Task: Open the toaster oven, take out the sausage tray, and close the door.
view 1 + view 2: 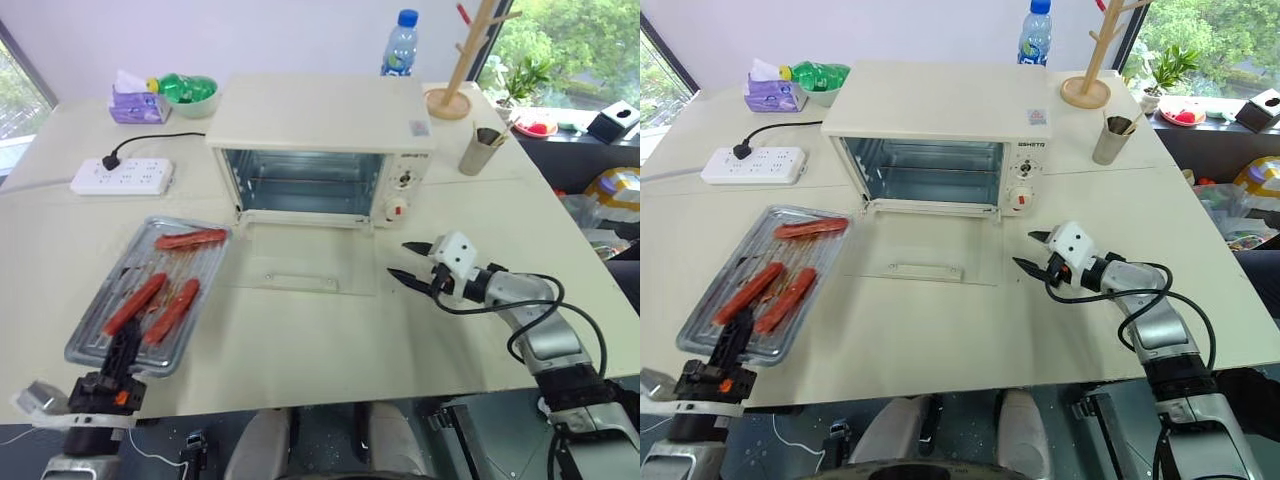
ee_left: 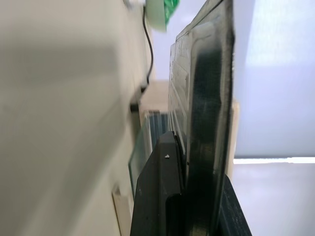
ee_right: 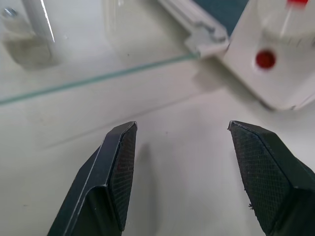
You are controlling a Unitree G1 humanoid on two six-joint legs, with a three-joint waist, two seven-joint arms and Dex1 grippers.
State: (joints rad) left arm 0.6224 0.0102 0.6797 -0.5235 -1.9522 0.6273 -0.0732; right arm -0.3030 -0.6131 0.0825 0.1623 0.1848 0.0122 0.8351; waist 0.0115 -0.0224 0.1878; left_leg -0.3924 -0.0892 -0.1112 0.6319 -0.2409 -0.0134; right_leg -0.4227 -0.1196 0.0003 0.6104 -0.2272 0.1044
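Tray [image 1: 150, 290] edge clamped in left claw [image 1: 122, 352]; right claw [image 1: 412, 265] (spread, empty) well apart.

1. We record a broad cream-white table [image 1: 300, 340] that spans the scene.
2. Behind it we note a plain pale wall [image 1: 250, 35].
3. We see windows at both far corners, the right one [image 1: 560, 40] giving onto green foliage in daylight.
4. Under the table's near edge we list a dark floor [image 1: 320, 445].
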